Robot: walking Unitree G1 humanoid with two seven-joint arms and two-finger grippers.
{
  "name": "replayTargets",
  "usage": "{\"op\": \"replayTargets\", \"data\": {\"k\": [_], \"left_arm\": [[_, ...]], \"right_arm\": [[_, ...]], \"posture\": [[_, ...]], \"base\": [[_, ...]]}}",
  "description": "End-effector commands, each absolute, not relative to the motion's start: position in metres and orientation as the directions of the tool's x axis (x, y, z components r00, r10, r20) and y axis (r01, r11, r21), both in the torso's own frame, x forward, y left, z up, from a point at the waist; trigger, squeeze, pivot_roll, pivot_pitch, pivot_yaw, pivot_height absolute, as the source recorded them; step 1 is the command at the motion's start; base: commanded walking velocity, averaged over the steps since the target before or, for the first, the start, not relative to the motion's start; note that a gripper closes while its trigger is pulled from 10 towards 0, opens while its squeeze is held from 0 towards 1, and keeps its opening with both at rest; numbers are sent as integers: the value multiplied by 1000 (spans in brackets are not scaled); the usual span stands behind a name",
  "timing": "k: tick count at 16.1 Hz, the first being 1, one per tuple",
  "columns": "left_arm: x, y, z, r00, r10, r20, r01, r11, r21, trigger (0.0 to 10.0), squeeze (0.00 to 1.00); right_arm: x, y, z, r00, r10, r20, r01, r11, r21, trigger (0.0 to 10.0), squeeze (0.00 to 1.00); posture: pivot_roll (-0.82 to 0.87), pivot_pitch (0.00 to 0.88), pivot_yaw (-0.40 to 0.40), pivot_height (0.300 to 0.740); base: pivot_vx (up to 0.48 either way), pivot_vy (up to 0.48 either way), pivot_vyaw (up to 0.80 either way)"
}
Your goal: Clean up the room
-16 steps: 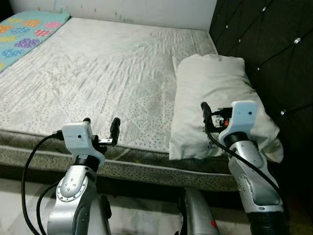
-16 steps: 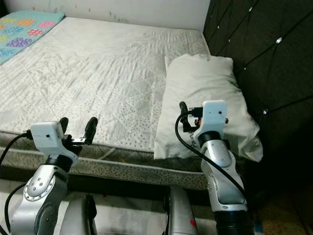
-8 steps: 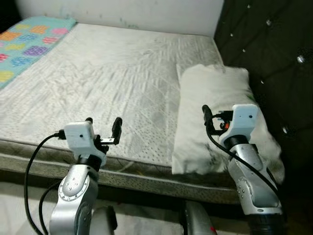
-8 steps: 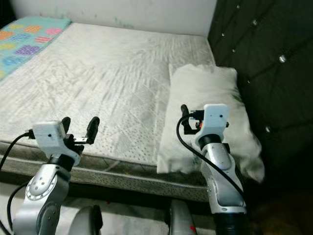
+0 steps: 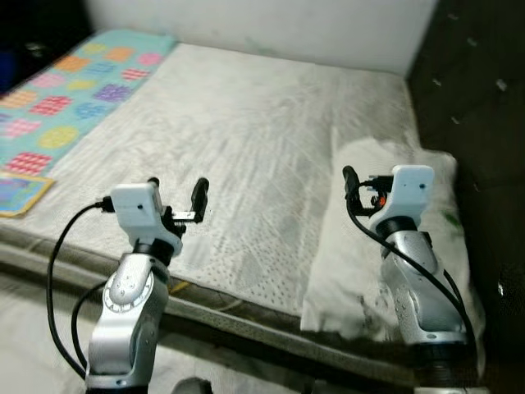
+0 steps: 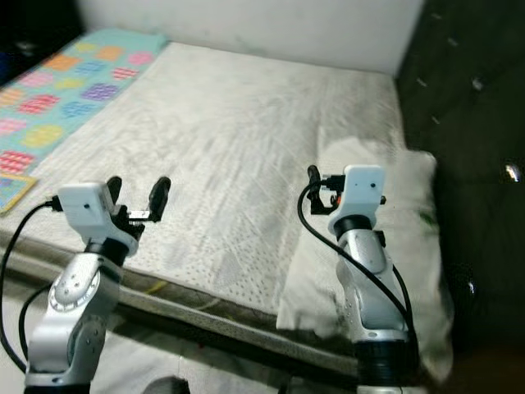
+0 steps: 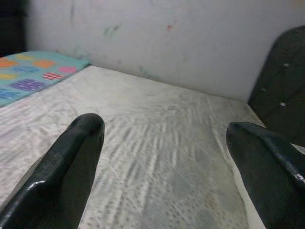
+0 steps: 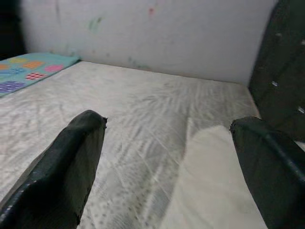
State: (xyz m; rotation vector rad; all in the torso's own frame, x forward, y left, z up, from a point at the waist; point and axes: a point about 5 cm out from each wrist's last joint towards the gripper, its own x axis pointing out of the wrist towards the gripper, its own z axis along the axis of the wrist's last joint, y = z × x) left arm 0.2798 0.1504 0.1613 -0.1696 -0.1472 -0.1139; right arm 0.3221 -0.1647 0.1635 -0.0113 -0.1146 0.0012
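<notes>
- A bare white mattress [image 5: 246, 148] with a quilted pattern lies on the bed, and its near edge runs just under both arms.
- A white pillow [image 5: 361, 246] lies on the mattress at the robot's right side, beside the dark tufted headboard [image 5: 484, 123]. Its near end reaches to the mattress edge and shows some dark marks.
- A turquoise blanket [image 5: 74, 90] with coloured patches covers the far left part of the mattress. A small flat printed thing [image 5: 20, 193] lies at the left edge of the bed; I cannot tell what it is.
- The left tool [image 5: 175, 195] is held above the near edge of the mattress. Its two black fingers [image 7: 71, 162] are spread apart and hold nothing.
- The right tool [image 6: 316, 185] is held above the pillow. In the right wrist view its fingers [image 8: 71, 162] are also spread wide, with nothing between them, and the pillow [image 8: 214, 181] shows between the fingertips.
- A pale wall [image 7: 167, 38] with a few small stains stands behind the bed.
</notes>
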Motion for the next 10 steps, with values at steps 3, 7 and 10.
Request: {"op": "replayTargets", "data": {"k": [3,7,10], "left_arm": [[291,150,157,988,-76,137,97,983,-157,10000,0],[297,144,161,981,-124,148,149,974,-172,10000,0],[298,151,158,986,-96,135,117,981,-154,10000,0]], "right_arm": [[329,-173,169,990,-27,140,30,999,-20,10000,0],[329,-178,170,987,-72,147,76,997,-20,10000,0],[321,-172,163,989,-55,140,57,998,-8,10000,0]], "posture": [[-44,0,-2,740],[-63,0,24,740],[-51,0,19,740]], "base": [[0,0,0],[0,0,0],[0,0,0]]}}
